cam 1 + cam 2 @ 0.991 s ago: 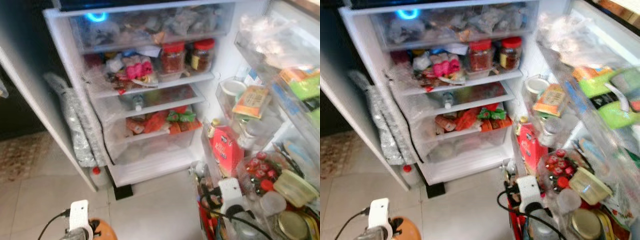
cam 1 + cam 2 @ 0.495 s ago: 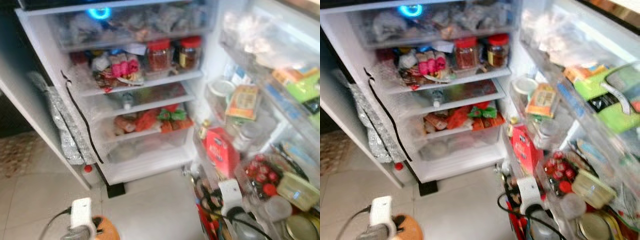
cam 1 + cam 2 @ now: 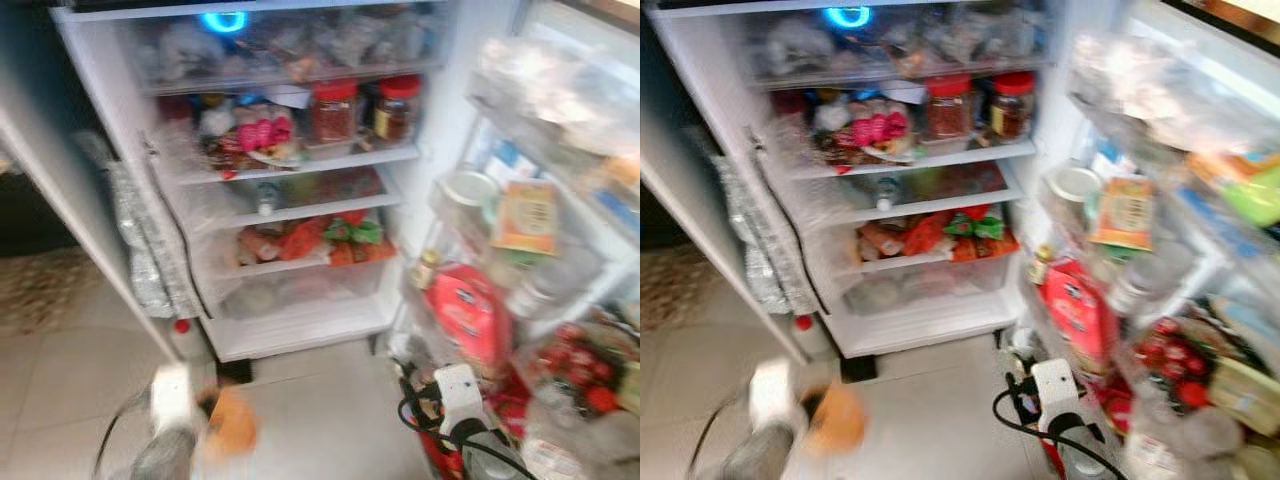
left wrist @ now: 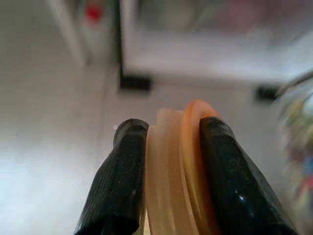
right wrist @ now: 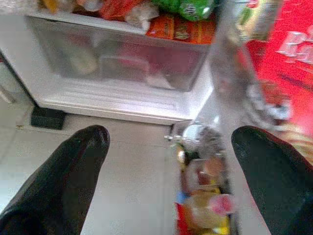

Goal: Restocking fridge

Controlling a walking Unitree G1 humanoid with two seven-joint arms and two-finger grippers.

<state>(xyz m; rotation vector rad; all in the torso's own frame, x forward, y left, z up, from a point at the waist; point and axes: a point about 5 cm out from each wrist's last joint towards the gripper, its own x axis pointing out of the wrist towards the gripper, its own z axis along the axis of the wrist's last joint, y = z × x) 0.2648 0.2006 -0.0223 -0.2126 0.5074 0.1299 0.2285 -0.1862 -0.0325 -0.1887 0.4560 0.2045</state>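
Nearest the camera, the left gripper (image 4: pixel 168 161) pinches an orange-and-cream object (image 4: pixel 178 166) between its two black fingers, low above the tiled floor (image 3: pixel 320 420); motion blur hides what the object is. The right gripper (image 5: pixel 171 176) hangs with fingers spread wide before the lower door racks. A red carton (image 3: pixel 468 315) and a cluster of red-capped bottles (image 3: pixel 580 365) crowd the open fridge door (image 3: pixel 560 200) on the right. Beyond, the fridge (image 3: pixel 290 180) stands packed: a clear bottom drawer (image 3: pixel 300 295), red and green packets (image 3: pixel 320 240) on the shelf above, and two red-lidded jars (image 3: pixel 360 108) at the right end of the upper shelf.
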